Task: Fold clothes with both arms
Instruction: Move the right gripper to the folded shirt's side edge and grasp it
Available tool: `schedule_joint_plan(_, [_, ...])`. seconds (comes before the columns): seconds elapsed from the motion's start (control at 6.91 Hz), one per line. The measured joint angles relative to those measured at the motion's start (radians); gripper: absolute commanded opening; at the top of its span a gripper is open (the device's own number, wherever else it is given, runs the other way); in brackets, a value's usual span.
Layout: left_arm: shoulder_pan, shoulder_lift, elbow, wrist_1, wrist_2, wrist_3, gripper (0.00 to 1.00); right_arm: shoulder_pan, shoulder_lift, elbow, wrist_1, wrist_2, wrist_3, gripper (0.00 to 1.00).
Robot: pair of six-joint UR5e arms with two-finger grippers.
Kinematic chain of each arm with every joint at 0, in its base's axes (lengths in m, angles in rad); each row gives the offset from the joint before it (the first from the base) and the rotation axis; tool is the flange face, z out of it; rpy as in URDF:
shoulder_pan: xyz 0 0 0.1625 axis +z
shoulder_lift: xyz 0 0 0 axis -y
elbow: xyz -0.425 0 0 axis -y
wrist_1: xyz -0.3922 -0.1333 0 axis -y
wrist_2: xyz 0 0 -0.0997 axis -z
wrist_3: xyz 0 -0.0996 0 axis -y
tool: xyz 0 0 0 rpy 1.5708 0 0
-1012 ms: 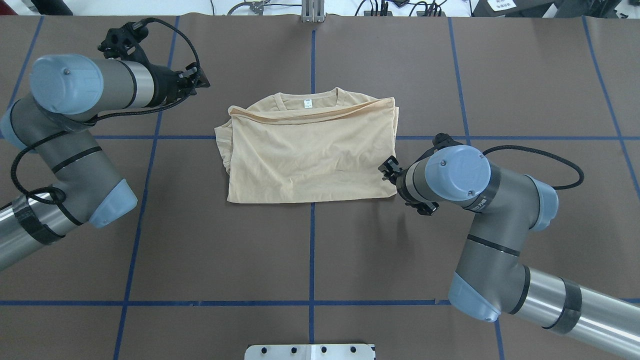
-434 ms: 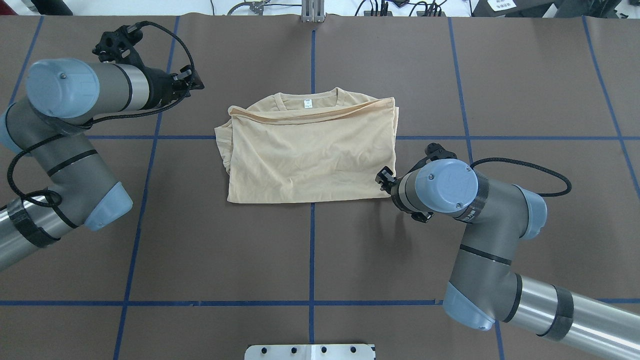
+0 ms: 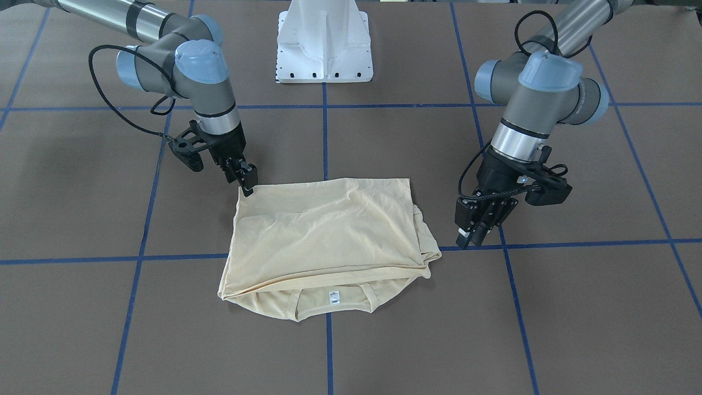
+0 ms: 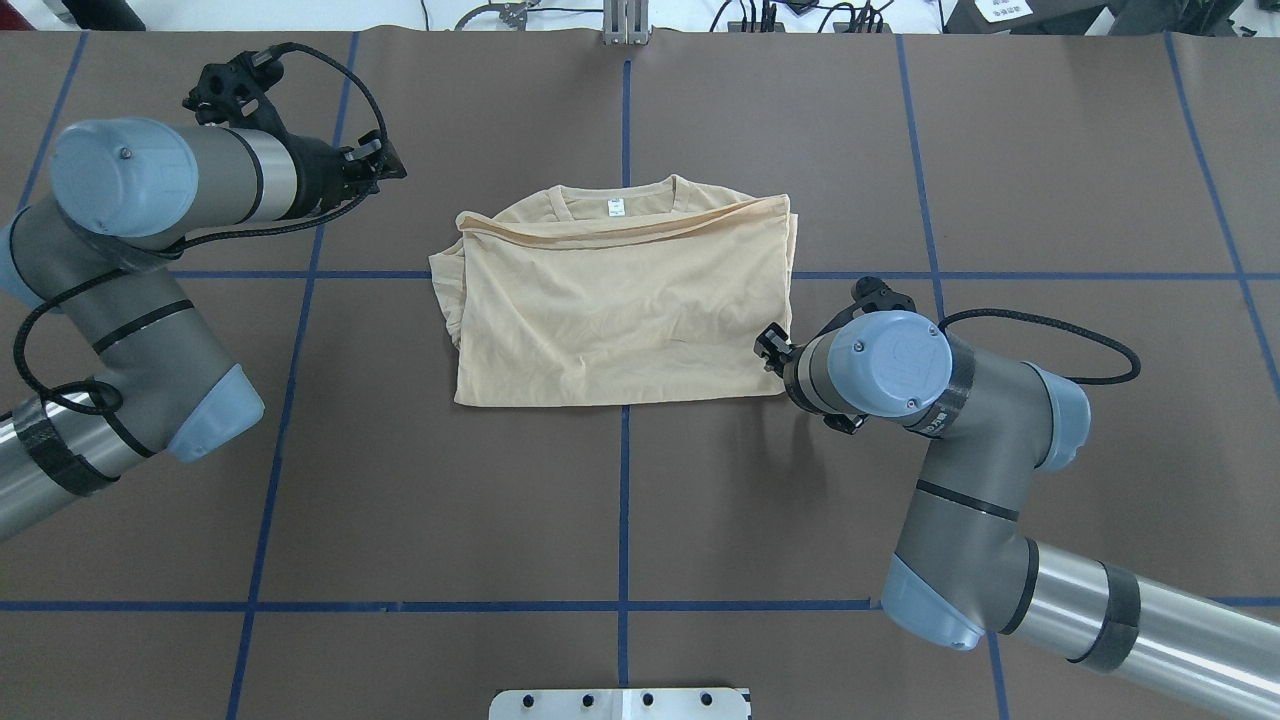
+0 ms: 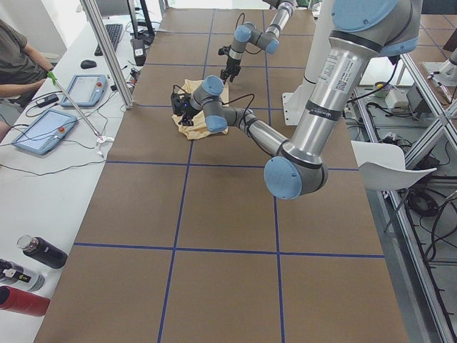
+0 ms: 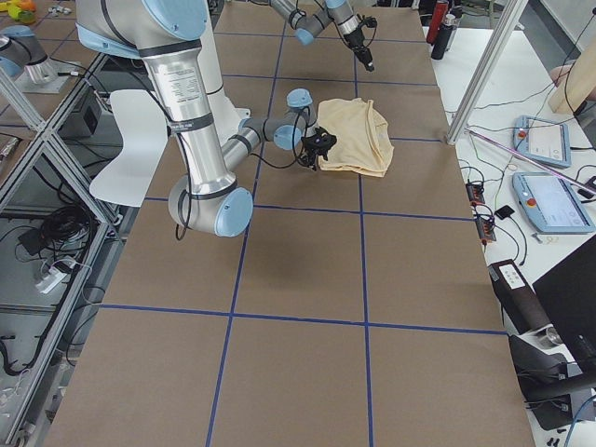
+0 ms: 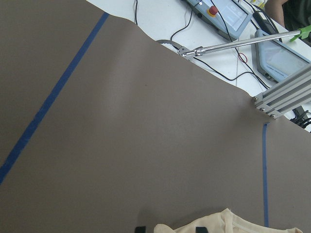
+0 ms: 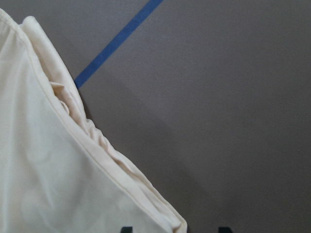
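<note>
The cream-yellow shirt (image 4: 620, 310) lies folded in the table's middle, its hem brought up near the collar and white neck label (image 4: 615, 207); the print is hidden. It also shows in the front view (image 3: 323, 230). My right gripper (image 4: 768, 350) is low at the shirt's near right corner (image 3: 248, 184). In the right wrist view its two tips stand apart with the corner of the shirt (image 8: 58, 170) between them. My left gripper (image 4: 388, 166) hovers open and empty, off the shirt's far left side (image 3: 471, 237). The left wrist view shows only the shirt's edge (image 7: 218, 224).
Blue tape lines (image 4: 625, 500) grid the brown table. The white pedestal base (image 3: 324, 49) stands at the robot's side. An aluminium post (image 4: 625, 25) is at the far edge. Tablets (image 5: 43, 128) and bottles (image 5: 28, 264) are on the operators' desk.
My right arm has kept its gripper by the shirt's near right corner. My left gripper has drawn back a little to the left. The shirt has not moved.
</note>
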Motion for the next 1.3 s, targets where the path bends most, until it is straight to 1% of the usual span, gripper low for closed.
schedule_joint_plan(0.14, [0.000, 0.002, 0.000, 0.000, 0.001, 0.001, 0.45, 0.001, 0.014, -0.012, -0.001, -0.003, 0.001, 0.01])
schedule_joint_plan(0.43, [0.000, 0.004, 0.000, 0.000, 0.001, 0.001, 0.45, 0.003, 0.029, -0.026, -0.002, -0.004, 0.002, 0.00])
schedule_joint_plan(0.87, [0.001, 0.006, 0.001, 0.000, 0.001, 0.001, 0.45, 0.016, 0.025, -0.003, -0.010, 0.005, -0.003, 0.00])
schedule_joint_plan(1.01, [0.002, 0.006, 0.001, 0.000, 0.000, 0.001, 0.45, 0.022, 0.010, 0.029, -0.023, 0.007, -0.004, 0.00])
schedule_joint_plan(1.16, [0.003, 0.006, 0.000, 0.000, -0.003, 0.000, 0.45, 0.021, -0.025, 0.113, -0.079, 0.008, -0.004, 0.00])
schedule_joint_plan(1.3, [0.003, 0.005, -0.011, 0.000, -0.009, 0.000, 0.45, -0.001, -0.060, 0.236, -0.193, 0.009, 0.001, 0.00])
